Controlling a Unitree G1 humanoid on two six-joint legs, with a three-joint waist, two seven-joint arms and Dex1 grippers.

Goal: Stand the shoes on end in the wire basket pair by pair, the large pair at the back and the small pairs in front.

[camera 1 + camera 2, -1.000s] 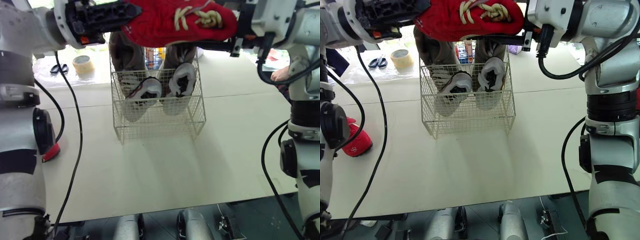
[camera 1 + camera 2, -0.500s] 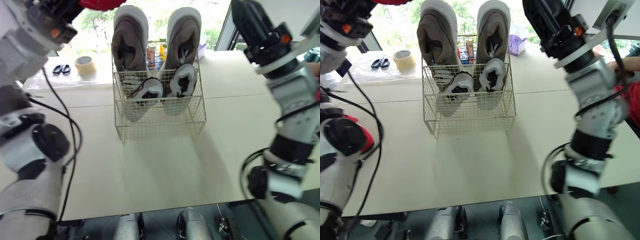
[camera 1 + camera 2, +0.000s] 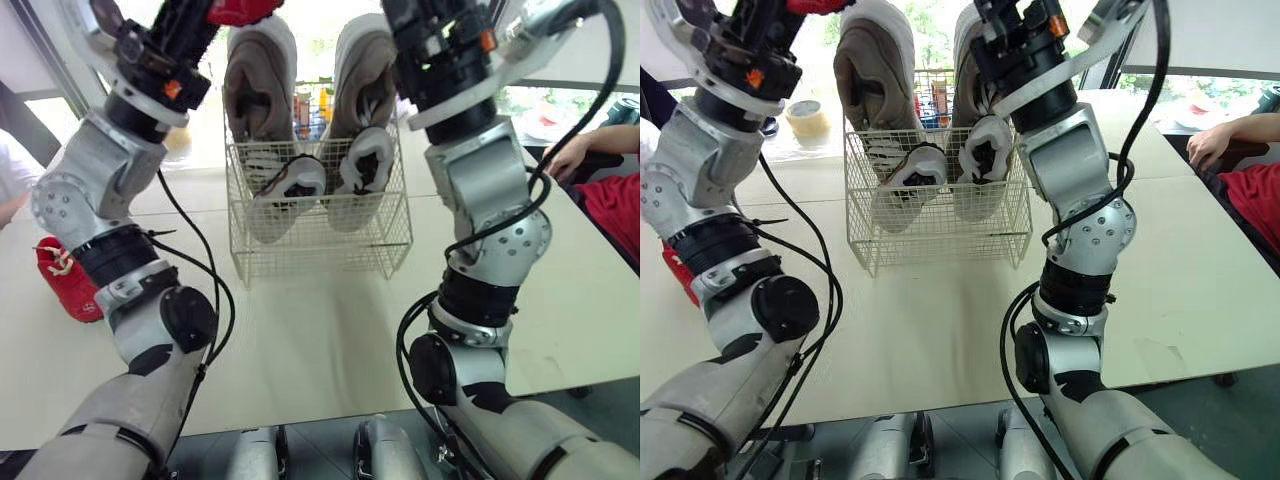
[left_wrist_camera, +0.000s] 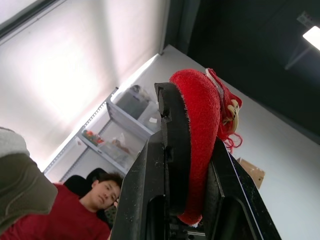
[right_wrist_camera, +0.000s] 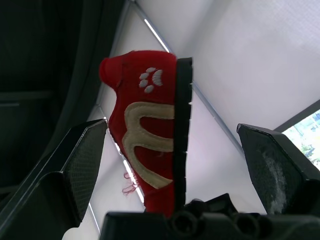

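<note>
Swung upward, L pincer (image 4: pixel 192 117) clamps red shoe (image 4: pixel 202 100), R pincer (image 5: pixel 172 132) apart; basket (image 3: pixel 320 255): brown pr (image 3: pixel 262 80), white pr (image 3: pixel 290 190).

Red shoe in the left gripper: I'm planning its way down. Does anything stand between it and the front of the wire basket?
Yes. The small white pair already stands in the wire basket ahead of the brown pair, and the raised right arm crosses its right side. The red shoe is held high in the left gripper.

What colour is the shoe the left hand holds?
Red shoe with cream laces, clamped in the left hand; clearest in the left wrist view.
</note>
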